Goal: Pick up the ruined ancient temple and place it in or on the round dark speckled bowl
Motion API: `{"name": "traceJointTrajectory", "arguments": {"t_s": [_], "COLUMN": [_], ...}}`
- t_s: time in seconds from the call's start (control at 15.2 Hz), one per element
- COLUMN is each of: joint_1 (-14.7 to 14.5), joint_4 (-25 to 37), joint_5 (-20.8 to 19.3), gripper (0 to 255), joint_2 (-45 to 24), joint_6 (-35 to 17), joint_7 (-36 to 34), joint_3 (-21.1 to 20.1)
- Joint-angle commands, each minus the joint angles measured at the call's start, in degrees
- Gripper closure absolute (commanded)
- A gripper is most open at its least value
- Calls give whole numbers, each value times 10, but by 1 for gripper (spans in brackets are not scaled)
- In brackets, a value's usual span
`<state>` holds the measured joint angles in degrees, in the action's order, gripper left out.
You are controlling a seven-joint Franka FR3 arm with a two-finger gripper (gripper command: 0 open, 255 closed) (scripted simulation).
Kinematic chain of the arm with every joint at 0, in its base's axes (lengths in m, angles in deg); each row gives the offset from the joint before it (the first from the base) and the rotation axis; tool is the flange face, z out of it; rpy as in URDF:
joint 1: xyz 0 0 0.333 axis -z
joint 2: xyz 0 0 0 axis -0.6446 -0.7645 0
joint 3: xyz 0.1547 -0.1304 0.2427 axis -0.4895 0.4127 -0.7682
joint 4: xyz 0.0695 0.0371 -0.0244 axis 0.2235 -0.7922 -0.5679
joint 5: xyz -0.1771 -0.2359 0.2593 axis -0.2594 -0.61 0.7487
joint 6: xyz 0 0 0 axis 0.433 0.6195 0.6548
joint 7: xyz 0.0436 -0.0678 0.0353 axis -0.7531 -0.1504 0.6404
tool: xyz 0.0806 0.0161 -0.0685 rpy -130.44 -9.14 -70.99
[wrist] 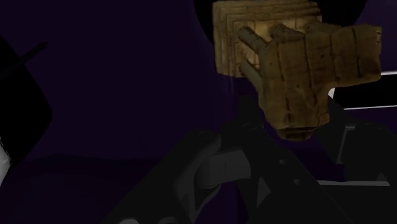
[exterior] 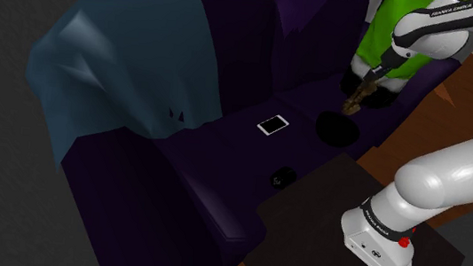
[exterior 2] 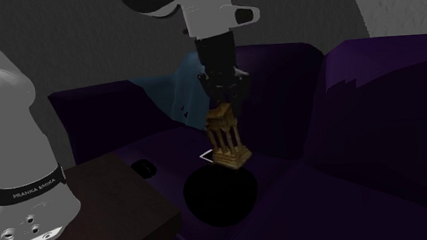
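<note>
Nearest in the shoulder view, the arm's dark box stand is sitting against the front of a deep purple sofa. Just beyond the stand's edge, a small dark object is lying on the seat, too dim to name. Farther along the cushion, a white phone is lying flat. Beside it, the round dark bowl is resting on the seat. The claw is pointing downward, its black fingers closing on the top of the tan stone temple ruin. It is holding the ruin upright in the air just over the bowl, apart from it. Behind the arm, something bright green is leaning at the sofa's back, and a blue blanket is draping over the backrest.
</note>
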<state>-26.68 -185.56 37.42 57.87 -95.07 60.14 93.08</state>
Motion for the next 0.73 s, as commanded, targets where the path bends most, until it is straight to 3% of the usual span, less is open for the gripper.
{"name": "traceJointTrajectory", "arguments": {"t_s": [0.0, 0.66], "joint_1": [-2, -19], "joint_4": [-9, -46], "joint_5": [4, 43], "gripper": [255, 255], "joint_2": [-8, -62], "joint_6": [-17, -102], "joint_7": [5, 42], "joint_3": [4, 27]}}
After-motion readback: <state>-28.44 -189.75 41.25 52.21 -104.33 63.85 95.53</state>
